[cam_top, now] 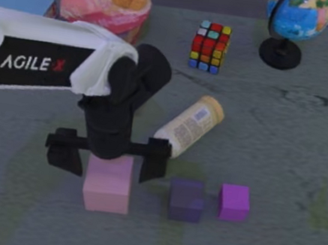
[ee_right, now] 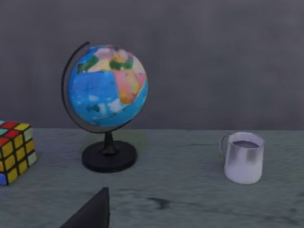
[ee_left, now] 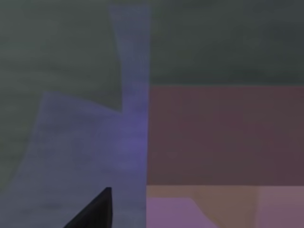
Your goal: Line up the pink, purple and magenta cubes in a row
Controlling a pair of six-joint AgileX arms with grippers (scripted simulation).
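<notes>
Three cubes stand in a row near the table's front edge: the large pale pink cube (cam_top: 107,186) on the left, the small dark purple cube (cam_top: 187,200) in the middle, the bright magenta cube (cam_top: 234,202) on the right. My left gripper (cam_top: 109,159) hangs open over the pink cube's far edge, with one finger (cam_top: 64,155) on each side of it and apart from it. In the left wrist view the pink cube (ee_left: 223,137) fills the lower right of the picture beside one dark finger (ee_left: 97,211). My right arm is out of the top view; its wrist view shows one finger (ee_right: 95,211), a globe, a mug and part of a puzzle cube.
A cream bottle (cam_top: 189,126) lies on its side just behind the purple cube. Farther back are a multicoloured puzzle cube (cam_top: 210,46), a globe (cam_top: 295,19), a round pink-orange object (cam_top: 107,3) and a blue box (cam_top: 17,0). A metal mug (ee_right: 243,157) stands near the globe.
</notes>
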